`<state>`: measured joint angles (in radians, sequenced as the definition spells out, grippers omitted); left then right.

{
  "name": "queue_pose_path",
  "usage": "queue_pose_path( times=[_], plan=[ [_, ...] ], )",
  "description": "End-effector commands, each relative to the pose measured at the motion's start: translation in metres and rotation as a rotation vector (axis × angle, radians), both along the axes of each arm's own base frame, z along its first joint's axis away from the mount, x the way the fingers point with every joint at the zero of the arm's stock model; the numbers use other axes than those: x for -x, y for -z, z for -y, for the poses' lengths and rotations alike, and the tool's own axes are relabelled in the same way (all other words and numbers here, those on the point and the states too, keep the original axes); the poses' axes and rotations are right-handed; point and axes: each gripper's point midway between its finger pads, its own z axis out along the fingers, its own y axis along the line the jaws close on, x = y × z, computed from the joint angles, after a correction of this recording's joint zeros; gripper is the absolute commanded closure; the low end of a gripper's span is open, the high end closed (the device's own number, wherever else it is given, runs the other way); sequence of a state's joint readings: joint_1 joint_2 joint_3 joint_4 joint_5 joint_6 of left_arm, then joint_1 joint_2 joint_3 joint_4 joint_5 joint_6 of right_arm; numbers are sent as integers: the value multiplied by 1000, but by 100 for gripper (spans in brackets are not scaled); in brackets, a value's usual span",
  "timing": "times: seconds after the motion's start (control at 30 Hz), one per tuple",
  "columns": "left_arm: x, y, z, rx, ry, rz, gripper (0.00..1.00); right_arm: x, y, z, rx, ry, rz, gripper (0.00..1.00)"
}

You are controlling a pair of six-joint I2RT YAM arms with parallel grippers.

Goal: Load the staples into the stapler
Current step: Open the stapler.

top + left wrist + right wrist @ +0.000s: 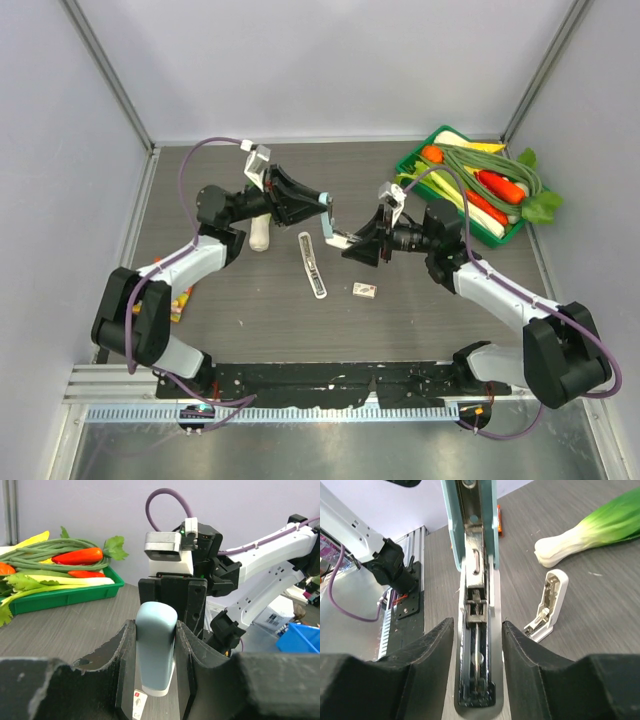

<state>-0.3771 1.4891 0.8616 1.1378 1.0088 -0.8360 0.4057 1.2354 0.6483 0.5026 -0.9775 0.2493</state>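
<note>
Dark woodgrain table (250,325), pale grey walls (320,60)

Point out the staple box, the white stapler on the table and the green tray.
staple box (364,290), top view, middle of its printed face.
white stapler (313,265), top view, middle of its body.
green tray (65,597), left wrist view, its front wall.

stapler (313,265): slim, white, opened flat on the table (420,320), metal channel up
staples (364,290): small flat box, near its near end
</note>
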Motion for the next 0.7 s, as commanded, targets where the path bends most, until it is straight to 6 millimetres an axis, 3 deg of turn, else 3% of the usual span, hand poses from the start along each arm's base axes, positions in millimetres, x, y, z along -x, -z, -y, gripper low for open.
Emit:
queue_pose_path(
  times=[0.0, 0.4, 0.67],
  plan=[
    [21, -36, 1, 34, 36, 205, 100, 6, -12, -1, 0, -49, 25, 49],
    [35, -21, 11, -25, 131, 213, 100, 10, -29, 7, 108, -84, 185, 34],
    [39, -17, 15, -34, 155, 213, 100, 11, -30, 10, 175, -106, 170, 34]
  ],
)
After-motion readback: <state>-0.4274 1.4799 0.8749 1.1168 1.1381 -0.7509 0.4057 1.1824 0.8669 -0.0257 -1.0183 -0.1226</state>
